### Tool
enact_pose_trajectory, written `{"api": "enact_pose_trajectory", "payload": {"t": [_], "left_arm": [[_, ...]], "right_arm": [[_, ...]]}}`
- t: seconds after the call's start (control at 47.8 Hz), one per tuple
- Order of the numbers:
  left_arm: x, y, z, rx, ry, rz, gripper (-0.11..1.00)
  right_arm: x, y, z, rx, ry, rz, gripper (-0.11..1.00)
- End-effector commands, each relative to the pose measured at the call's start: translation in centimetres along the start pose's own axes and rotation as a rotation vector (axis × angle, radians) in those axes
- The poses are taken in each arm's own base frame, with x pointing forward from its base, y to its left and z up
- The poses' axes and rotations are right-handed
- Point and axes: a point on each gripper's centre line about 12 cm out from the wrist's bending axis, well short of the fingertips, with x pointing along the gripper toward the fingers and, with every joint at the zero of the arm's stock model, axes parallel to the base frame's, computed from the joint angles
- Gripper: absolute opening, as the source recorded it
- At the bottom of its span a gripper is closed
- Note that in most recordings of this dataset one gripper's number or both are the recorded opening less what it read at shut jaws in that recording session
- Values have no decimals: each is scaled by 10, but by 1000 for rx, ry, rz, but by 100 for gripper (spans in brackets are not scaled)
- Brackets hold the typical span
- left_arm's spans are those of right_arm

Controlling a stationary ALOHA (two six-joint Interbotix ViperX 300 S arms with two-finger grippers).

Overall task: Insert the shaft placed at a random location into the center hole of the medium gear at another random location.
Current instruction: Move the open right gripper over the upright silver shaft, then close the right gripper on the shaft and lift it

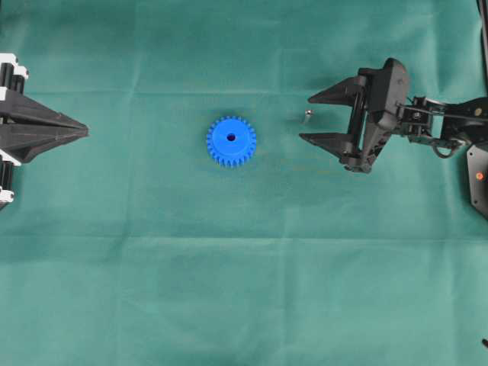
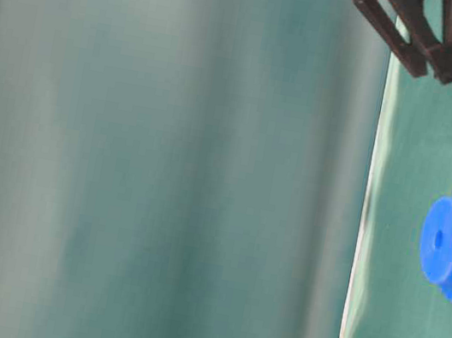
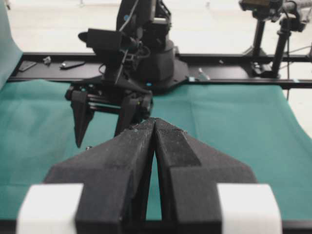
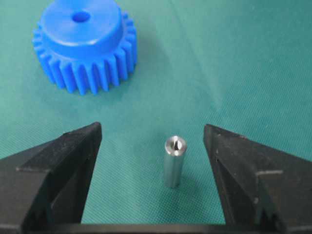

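while the green cloth (image 1: 244, 305) carries everything, the medium gear (image 1: 231, 141) is taken as the landmark: it lies flat near the middle of the cloth with its center hole (image 1: 232, 139) facing up and nothing in it. the left gripper (image 1: 80, 131) is parked well away on the gear's left, its jaws pressed together and holding nothing. the right gripper (image 1: 316, 117) is seen on the gear's right, its jaws spread wide with nothing between the pads but air. the shaft (image 1: 306, 116) stands upright on the cloth to the right of the gear, apart from it, just off the tips of the wide pincer in the overhead view; in the right wrist view the shaft (image 4: 173, 161) is framed between the two fingers, nearer the right one than centred, touched by neither.

the step in hand is judged to be the pick-up of the shaft. it would be done well if the pincer were centred first, so that both pads meet the pin together and it is not tipped over. the grip is best taken on the upper part, leaving the lower end free for the hole, and the pin should be kept vertical when carried toward the gear.
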Motion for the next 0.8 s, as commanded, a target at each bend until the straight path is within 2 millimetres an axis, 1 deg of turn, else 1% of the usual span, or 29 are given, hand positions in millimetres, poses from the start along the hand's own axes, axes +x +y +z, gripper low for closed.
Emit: {"api": "enact_pose_trajectory", "payload": {"t": [0.0,0.188,0.398,0.461,0.481,0.628,0.691,0.775], "left_arm": [[3,0,8,1,-18,-2,0],[3,0,8,0,-18,0,0],[3,0,8,-2,-18,-2,0],[3,0,8,0,-18,-2,0],[3,0,8,1,-18,-2,0],[3,0,8,0,-18,0,0],[3,0,8,0,-18,-2,0],[3,0,8,0,-18,-2,0]], "right_arm": [[4,-1,7,-8,-32,-7,85],[5,-1,7,-8,-30,-7,84],[5,-2,6,-5,-23,-9,76],[5,-2,5,-8,-18,-9,69],[5,-2,5,-7,-20,-9,65],[4,-5,3,-4,-6,-20,27],[4,-6,2,-3,-1,-21,13],[5,-6,2,-3,1,-21,12]]}}
